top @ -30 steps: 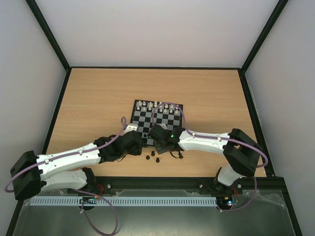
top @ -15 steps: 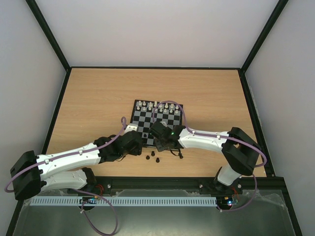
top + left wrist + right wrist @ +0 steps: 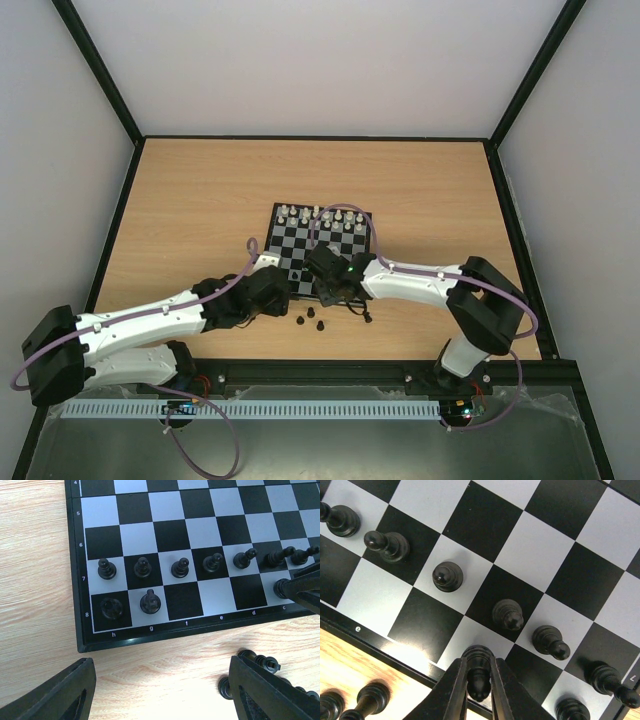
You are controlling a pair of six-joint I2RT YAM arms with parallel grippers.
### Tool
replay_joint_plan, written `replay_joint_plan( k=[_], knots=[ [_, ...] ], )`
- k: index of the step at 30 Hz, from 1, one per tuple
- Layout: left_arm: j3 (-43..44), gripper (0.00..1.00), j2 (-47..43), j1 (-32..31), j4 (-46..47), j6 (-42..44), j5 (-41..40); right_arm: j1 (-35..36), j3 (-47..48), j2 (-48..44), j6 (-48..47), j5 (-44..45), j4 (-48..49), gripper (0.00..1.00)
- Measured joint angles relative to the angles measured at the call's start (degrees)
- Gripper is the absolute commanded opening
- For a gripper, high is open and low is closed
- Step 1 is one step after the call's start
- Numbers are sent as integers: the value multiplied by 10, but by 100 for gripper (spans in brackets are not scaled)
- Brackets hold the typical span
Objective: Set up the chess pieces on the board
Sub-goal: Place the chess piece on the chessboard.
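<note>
The board (image 3: 300, 245) lies mid-table, with white pieces on its far rows. In the right wrist view my right gripper (image 3: 479, 680) is shut on a black chess piece (image 3: 479, 667), held upright over a pale near-row square of the board (image 3: 540, 550). Black pawns (image 3: 447, 576) stand in the row beyond it. My left gripper (image 3: 160, 690) is open and empty over bare table just off the board's near edge (image 3: 150, 637). A black rook (image 3: 111, 607) and knight (image 3: 150, 601) stand on h8 and g8, behind a row of pawns (image 3: 180, 567).
A few loose black pieces (image 3: 311, 320) lie on the wood just in front of the board, beside the left gripper's right finger (image 3: 270, 690) and in the right wrist view (image 3: 370, 697). The right gripper (image 3: 327, 287) and left gripper (image 3: 268, 295) are close together.
My right gripper has shifted a little right and farther over the board's near row, with the black piece still in it. The left arm has not moved.
</note>
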Motion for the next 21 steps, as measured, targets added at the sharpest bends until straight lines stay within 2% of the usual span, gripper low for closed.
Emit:
replay_joint_plan(
  k=[13, 21],
  knots=[
    [0, 76, 3, 0, 0, 0, 0, -3, 0, -2, -7, -16, 0, 33],
    [1, 77, 7, 0, 0, -1, 2, -3, -6, -86, -6, -28, -1, 44]
  ],
)
